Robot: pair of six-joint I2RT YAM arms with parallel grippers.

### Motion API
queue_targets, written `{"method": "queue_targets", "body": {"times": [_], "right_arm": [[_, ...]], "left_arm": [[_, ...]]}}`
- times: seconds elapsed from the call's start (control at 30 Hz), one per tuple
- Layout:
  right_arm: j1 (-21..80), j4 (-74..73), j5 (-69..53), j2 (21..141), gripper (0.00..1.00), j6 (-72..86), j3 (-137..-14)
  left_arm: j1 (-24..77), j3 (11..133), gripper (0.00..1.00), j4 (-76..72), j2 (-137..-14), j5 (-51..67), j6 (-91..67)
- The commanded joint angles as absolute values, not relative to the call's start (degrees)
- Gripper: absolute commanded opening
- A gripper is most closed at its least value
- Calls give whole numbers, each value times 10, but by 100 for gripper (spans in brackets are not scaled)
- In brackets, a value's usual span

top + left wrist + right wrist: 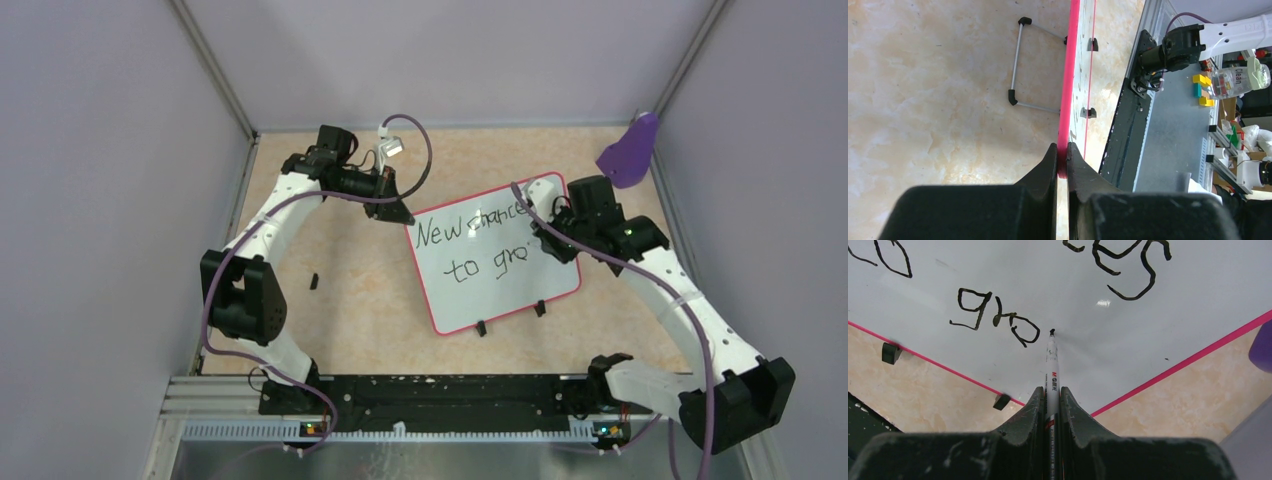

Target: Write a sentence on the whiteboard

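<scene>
The whiteboard [520, 290] is sitting slightly askew on the tan table [340, 300], right of centre, its two black clip feet [481, 328] pointing towards the arm bases; the left gripper [1062, 150] is clenching the board's pink rim at its far left corner; the right gripper [1052, 392] is grasping a white marker [1051, 362], whose tip is meeting the glossy surface just right of "gro"; the sentence [468, 245] is showing "New chance" above "to gro", the right arm covering whatever follows; a purple object [630, 152] is sitting near the table's far right corner.
</scene>
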State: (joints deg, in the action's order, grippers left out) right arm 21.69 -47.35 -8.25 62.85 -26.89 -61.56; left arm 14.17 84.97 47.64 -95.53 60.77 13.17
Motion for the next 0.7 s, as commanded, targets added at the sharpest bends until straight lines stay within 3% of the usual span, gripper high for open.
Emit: {"method": "queue_targets", "body": {"times": [0.0, 0.67], "right_arm": [[213, -450, -87, 638, 0, -271, -607], [213, -457, -43, 629, 0, -281, -595]], "left_arm": [[159, 849, 0, 493, -969, 588, 144], [159, 848, 0, 493, -972, 589, 144]]}}
